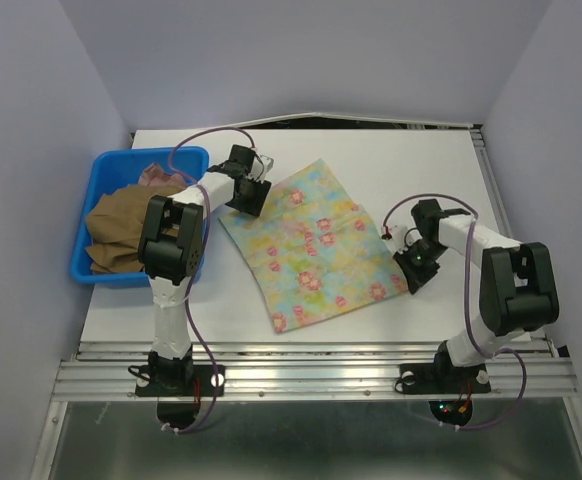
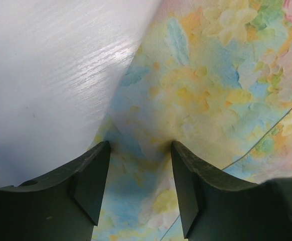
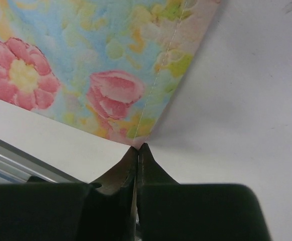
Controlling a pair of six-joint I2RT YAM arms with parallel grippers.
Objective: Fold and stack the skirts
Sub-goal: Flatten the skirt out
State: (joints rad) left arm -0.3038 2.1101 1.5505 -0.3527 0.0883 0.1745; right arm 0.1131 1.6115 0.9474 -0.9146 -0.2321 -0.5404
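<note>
Pastel floral cloth skirt [image 1: 311, 245]: left gripper [image 2: 140, 148] spread over edge; right gripper [image 3: 137, 147] pressed together at corner; grip to be verified before folding.

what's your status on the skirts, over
Left fingers open at floral skirt edge. Right fingers shut at its corner. Other skirts in bin. Nothing blocking.

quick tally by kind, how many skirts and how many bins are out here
bins: 1, the blue bin
skirts: 3, the floral skirt spread on the table, the brown skirt and the pink skirt in the bin
total: 4
</note>
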